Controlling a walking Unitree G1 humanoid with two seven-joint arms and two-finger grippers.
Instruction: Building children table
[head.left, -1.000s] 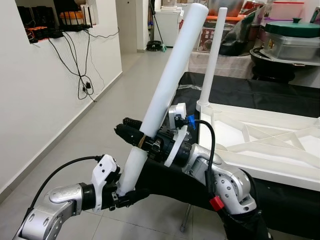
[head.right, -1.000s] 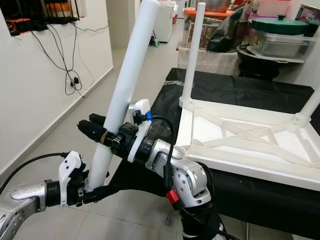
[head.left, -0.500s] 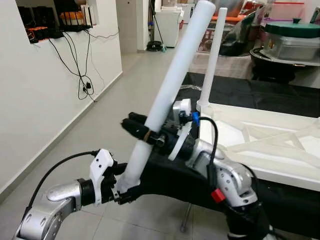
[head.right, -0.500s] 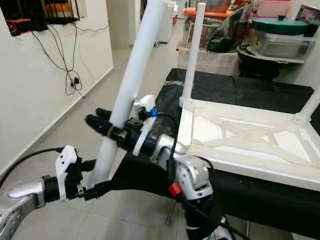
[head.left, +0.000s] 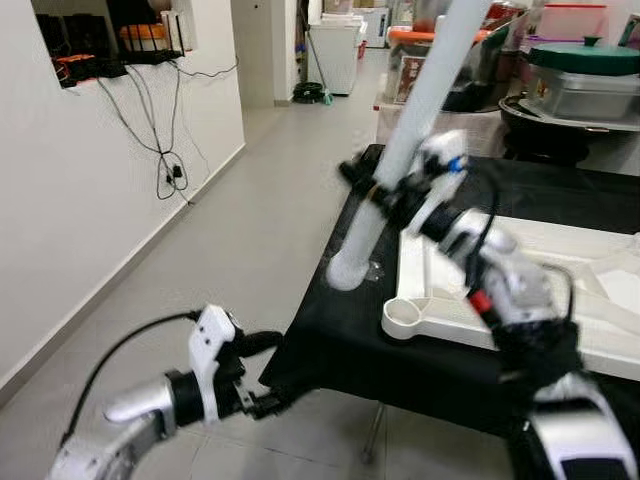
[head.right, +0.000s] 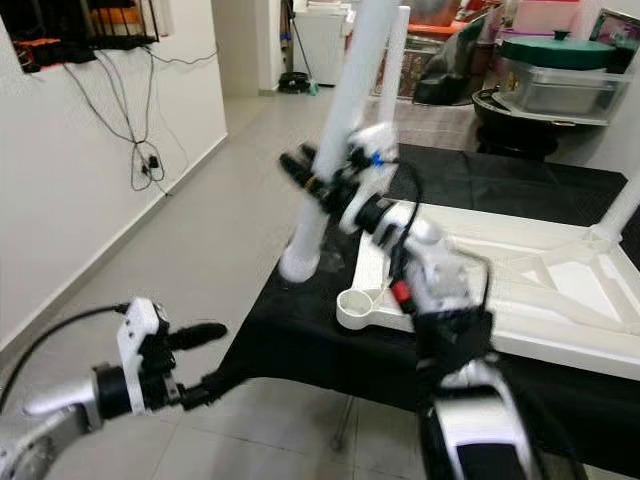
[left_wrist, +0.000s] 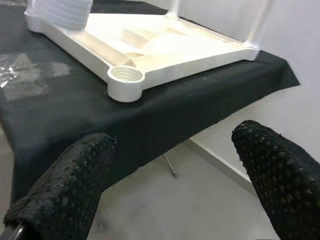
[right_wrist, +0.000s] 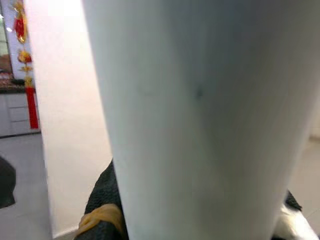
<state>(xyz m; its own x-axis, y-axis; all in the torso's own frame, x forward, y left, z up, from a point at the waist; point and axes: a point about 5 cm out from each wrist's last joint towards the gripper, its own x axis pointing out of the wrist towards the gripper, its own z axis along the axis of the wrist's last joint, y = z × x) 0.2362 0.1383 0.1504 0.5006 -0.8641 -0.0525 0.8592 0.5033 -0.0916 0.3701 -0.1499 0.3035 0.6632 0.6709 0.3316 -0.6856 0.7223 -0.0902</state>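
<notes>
My right jaws (head.left: 372, 190) pinch the white table leg (head.left: 405, 148), tilted with its lower end above the black tabletop (head.left: 330, 330) just beside the upturned children's table's (head.left: 440, 300) empty corner socket (head.left: 404, 315), while my left jaws (head.left: 265, 372) hang spread below.

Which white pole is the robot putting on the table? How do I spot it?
Find the black cloth with the upside-down white tabletop on it. Over its near corner socket, the right hand holds a leaning white leg. The other legs stand upright, already attached.
</notes>
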